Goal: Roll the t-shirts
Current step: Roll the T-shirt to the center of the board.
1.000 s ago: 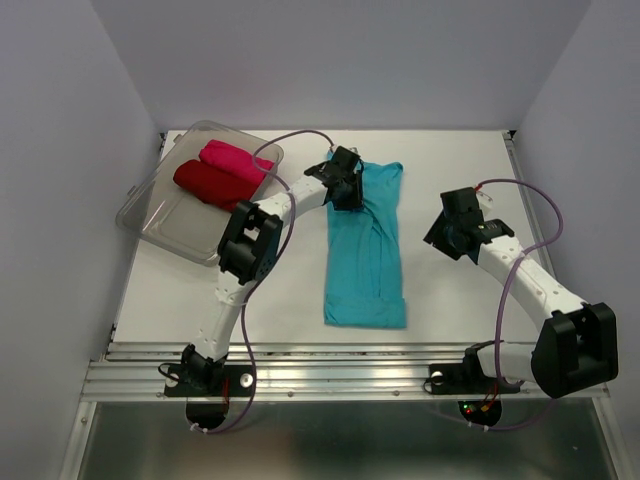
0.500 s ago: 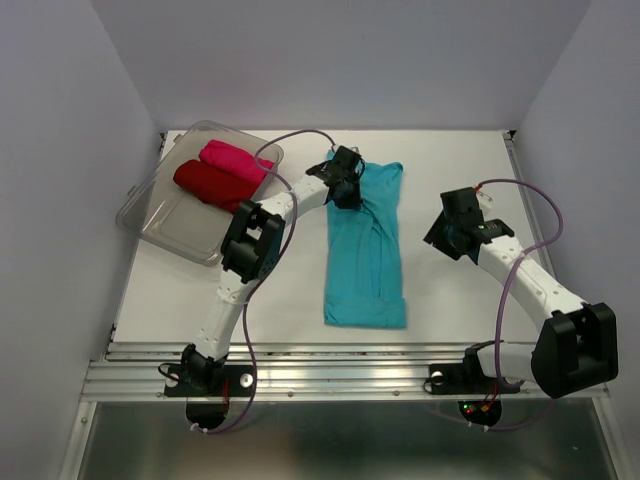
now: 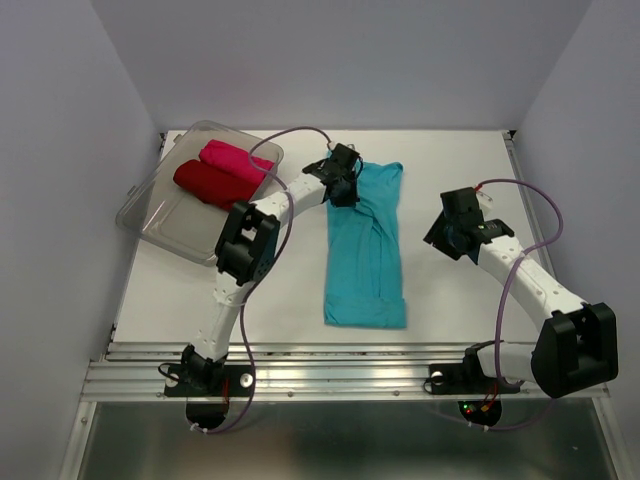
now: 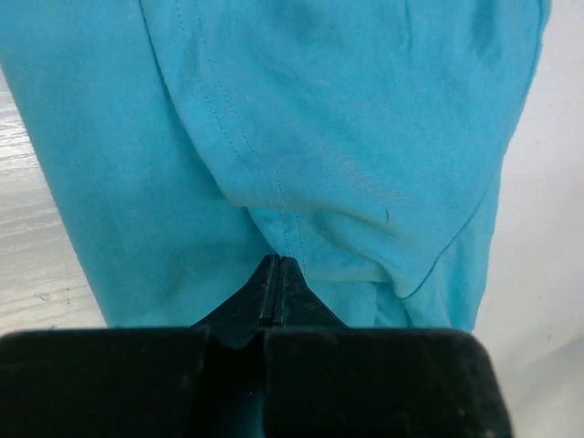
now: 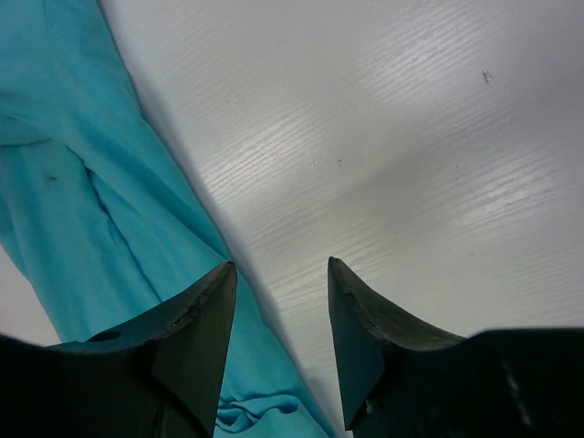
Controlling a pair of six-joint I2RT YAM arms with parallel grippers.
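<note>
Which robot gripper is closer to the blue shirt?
Left. The left gripper is shut on the blue shirt, pinching a fold at its far end. The right gripper hangs open over the table beside its right edge.

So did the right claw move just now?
No. The right gripper sits in the same spot as before, between the turquoise t-shirt and the table at its right edge.

T-shirt [image 3: 365, 250] corner under left fingers [image 4: 270, 297]
</note>
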